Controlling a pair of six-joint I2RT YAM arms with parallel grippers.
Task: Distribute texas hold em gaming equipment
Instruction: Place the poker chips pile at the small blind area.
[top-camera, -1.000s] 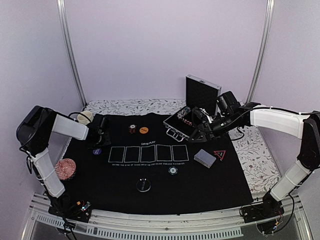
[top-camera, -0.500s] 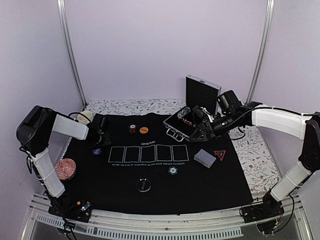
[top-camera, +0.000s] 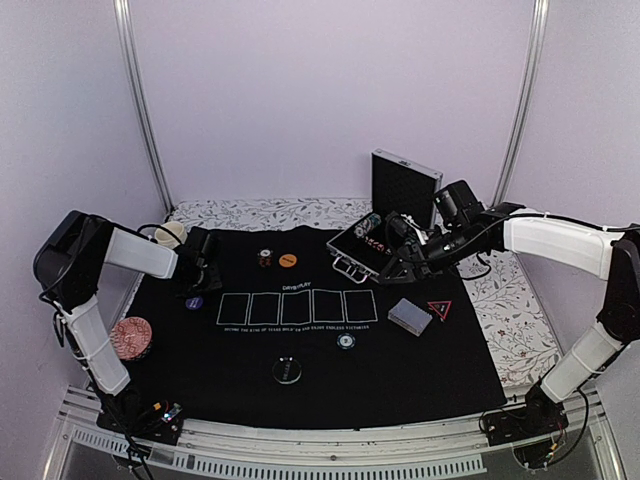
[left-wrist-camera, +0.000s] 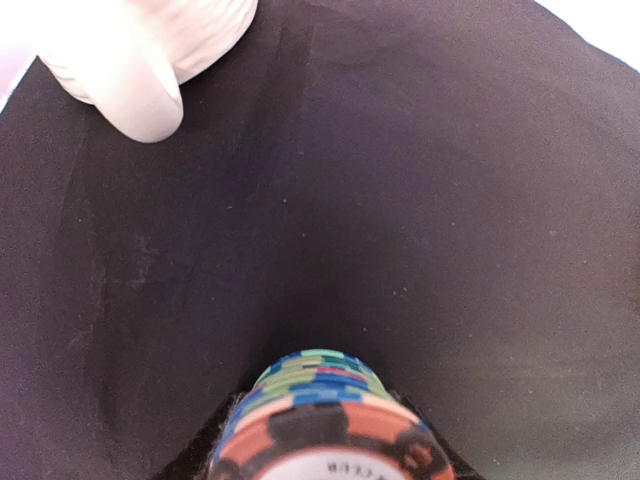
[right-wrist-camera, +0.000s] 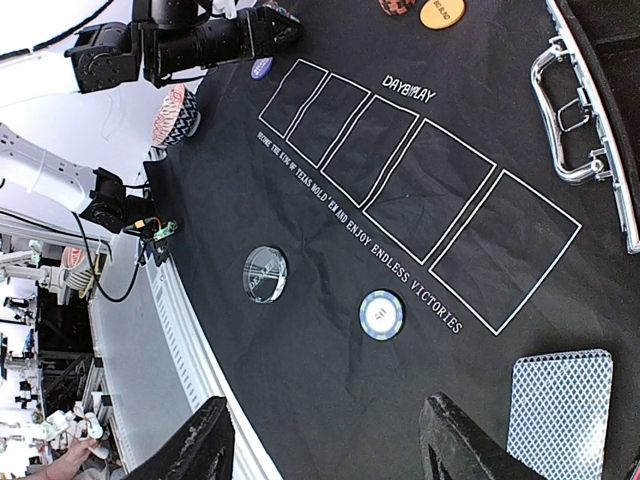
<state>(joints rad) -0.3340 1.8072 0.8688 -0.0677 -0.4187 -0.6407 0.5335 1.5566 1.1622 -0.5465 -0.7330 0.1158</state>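
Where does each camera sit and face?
Top external: above and behind, facing down at the black felt mat; both arms.
Left wrist: low over mat, facing cream mug; left gripper holding striped poker chips.
Right wrist: facing across mat toward left arm; open right gripper.
Top and right wrist share the grey-blue card deck.

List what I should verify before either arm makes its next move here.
1. Left tool around the stack of poker chips: ok, the stack sits between its fingers.
2. Firm clamp on that stack: cannot tell.
3. Cream mug apart from the stack: ok.
4. Right tool open and empty: ok.
5. Deck of cards lying flat, face down on the black mat: ok.
6. Five card outlines free of objects: ok.
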